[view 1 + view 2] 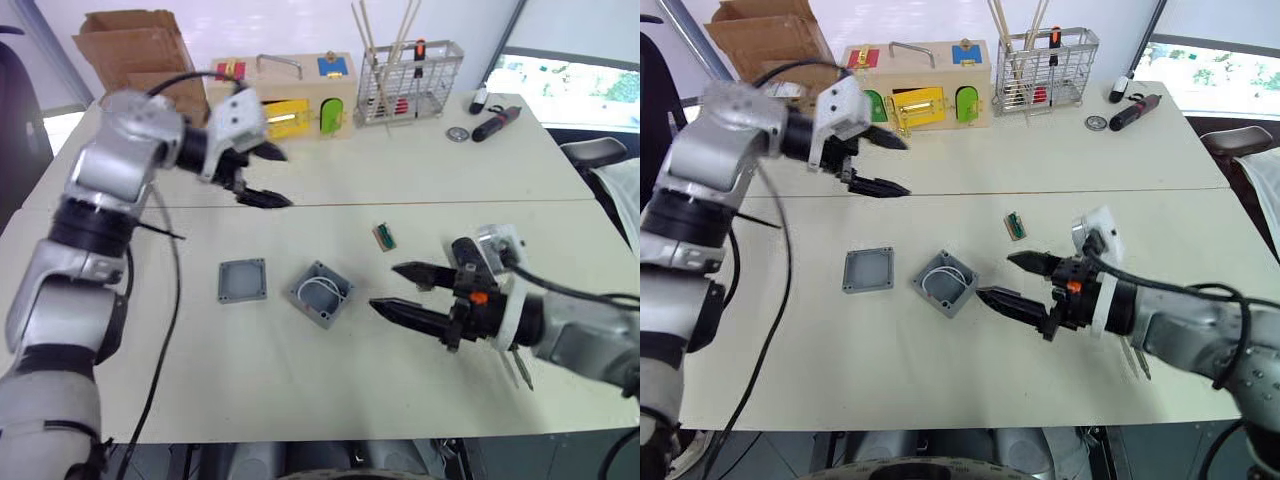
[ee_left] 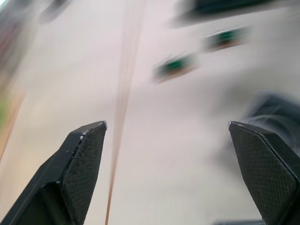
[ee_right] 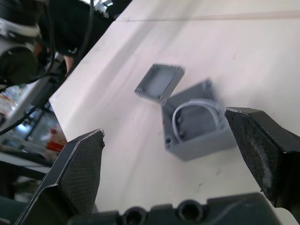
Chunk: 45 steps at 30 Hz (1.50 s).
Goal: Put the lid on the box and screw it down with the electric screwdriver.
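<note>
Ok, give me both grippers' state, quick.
Left gripper: open, holding nothing, raised over the table.
Right gripper: open, holding nothing, beside the box.

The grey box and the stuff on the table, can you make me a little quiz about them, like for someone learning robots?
1. True or false: the lid is already on the box.
2. Which tool is nearer the box? A) the left tool B) the right tool
3. Fill in: inside the open box lies a loop of white ____.

Key:
1. False. The lid lies flat on the table beside the box, apart from it.
2. B. The right tool hangs open just beside the box, while the left tool is up near the wooden box.
3. Wire.
</note>
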Motion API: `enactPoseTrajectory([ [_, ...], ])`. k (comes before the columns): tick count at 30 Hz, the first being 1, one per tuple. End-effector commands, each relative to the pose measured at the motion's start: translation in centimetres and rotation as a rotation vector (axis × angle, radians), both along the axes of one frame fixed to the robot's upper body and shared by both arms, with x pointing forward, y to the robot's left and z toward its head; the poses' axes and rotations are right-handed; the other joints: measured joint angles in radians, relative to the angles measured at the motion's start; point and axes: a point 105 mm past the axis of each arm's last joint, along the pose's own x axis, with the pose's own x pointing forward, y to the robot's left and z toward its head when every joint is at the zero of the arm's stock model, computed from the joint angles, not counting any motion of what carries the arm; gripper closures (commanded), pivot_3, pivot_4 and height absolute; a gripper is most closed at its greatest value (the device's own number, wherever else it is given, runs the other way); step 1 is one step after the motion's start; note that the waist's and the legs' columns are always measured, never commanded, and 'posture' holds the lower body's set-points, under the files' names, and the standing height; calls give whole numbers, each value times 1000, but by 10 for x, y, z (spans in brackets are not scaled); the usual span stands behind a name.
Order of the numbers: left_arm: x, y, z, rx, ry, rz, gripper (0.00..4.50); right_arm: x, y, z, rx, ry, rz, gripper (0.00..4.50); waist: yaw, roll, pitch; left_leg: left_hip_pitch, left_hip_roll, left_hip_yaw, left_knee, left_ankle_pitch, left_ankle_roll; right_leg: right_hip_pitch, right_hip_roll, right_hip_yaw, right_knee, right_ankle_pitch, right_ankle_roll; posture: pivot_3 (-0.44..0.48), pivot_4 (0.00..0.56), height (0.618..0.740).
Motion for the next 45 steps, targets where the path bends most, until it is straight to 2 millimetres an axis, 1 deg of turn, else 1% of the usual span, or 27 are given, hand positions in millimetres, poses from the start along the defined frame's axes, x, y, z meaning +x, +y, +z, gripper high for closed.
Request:
enactPoseTrajectory([
  [1, -1, 48, -8, 20, 156, 439, 238, -4, 7, 11, -78, -77, 100, 0, -4, -1, 1, -1, 0, 0, 1, 0, 0, -1, 0, 0, 0, 0, 0, 0, 150, 740],
  [3, -13, 69, -20, 86, 227, 589, 238, -3, 9, 12, -130, -105, 140, 0, -7, -2, 1, -7, 0, -1, 4, 0, 0, -6, 0, -1, 2, 0, 0, 0, 150, 740],
  [4, -17, 76, -24, 103, 250, 645, 238, -2, 10, 12, -148, -114, 155, 0, -5, -2, 1, -10, 0, -1, 7, 2, -4, -8, 0, -1, 4, 0, 0, 0, 150, 740],
  [6, -26, 86, -33, 110, 312, 742, 238, 0, 12, 7, -189, -127, 179, 0, -1, -2, 1, -11, -1, -1, 8, 2, -4, -9, -1, -1, 8, 0, 0, 0, 150, 740],
  [8, -34, 92, -42, 101, 379, 817, 238, 2, 15, 2, -204, -125, 199, 0, 7, -2, 1, -11, -1, -1, 9, 2, -4, -9, -2, -1, 8, 0, 0, 0, 150, 740],
  [11, -45, 91, -59, 85, 460, 840, 238, 3, 21, -15, -225, -104, 220, 0, 19, -2, 1, -11, -1, 0, 10, 1, -1, -9, -2, -1, 8, 0, 0, 0, 150, 740],
  [12, -47, 91, -62, 82, 470, 838, 238, 3, 22, -18, -231, -105, 224, 0, 23, -2, 1, -11, -1, 0, 10, 1, -2, -10, -2, 0, 9, 0, 0, 0, 150, 740],
  [13, -50, 88, -69, 78, 488, 827, 238, 3, 23, -21, -234, -105, 224, 0, 25, -2, 1, -11, -1, -1, 10, 1, -2, -10, -3, 0, 10, 0, 0, 0, 150, 740],
  [16, -56, 85, -83, 72, 508, 824, 238, 6, 25, -26, -239, -118, 212, 0, 27, -2, 1, -11, -1, 0, 11, 2, -3, -11, -3, 0, 11, 0, 0, 0, 150, 740],
  [19, -55, 81, -92, 41, 511, 845, 238, 9, 26, -27, -238, -133, 193, 0, 29, -2, 1, -11, -1, 0, 11, 3, -5, -11, -4, 0, 11, 0, 0, 0, 150, 740],
  [23, -52, 69, -90, 1, 502, 829, 238, 10, 26, -29, -239, -131, 177, 0, 28, -2, 1, -11, -2, 0, 11, 2, -4, -11, -4, 0, 12, 0, 0, 0, 150, 740],
  [25, -52, 66, -89, -4, 499, 827, 238, 10, 26, -29, -239, -127, 173, 0, 27, -2, 1, -11, -2, 0, 10, 3, -5, -12, -4, 0, 12, 0, 0, 0, 150, 740],
  [29, -51, 64, -83, -20, 492, 835, 238, 10, 25, -30, -243, -122, 164, 0, 26, -2, 1, -11, -2, 0, 10, 3, -6, -12, -4, 1, 12, 0, 0, 0, 150, 740],
  [34, -54, 57, -76, -28, 477, 812, 238, 10, 23, -31, -261, -121, 150, 0, 26, -2, 1, -11, -2, 0, 10, 4, -8, -12, -4, 1, 12, 0, 0, 0, 150, 740],
  [38, -56, 58, -69, -18, 463, 819, 238, 9, 19, -31, -300, -128, 147, 0, 25, -2, 1, -11, -2, 0, 10, 4, -8, -12, -4, 1, 12, 0, 0, 0, 150, 740],
  [42, -57, 60, -67, -28, 468, 841, 238, 11, 17, -21, -331, -171, 142, 0, 24, -2, 1, -11, -2, 0, 10, 5, -9, -13, -4, 1, 12, 0, 0, 0, 150, 740],
  [45, -59, 56, -75, -28, 494, 843, 238, 10, 20, -15, -339, -198, 149, 0, 25, -2, 1, -11, -2, 0, 10, 5, -9, -13, -4, 1, 12, 0, 0, 0, 150, 740],
])
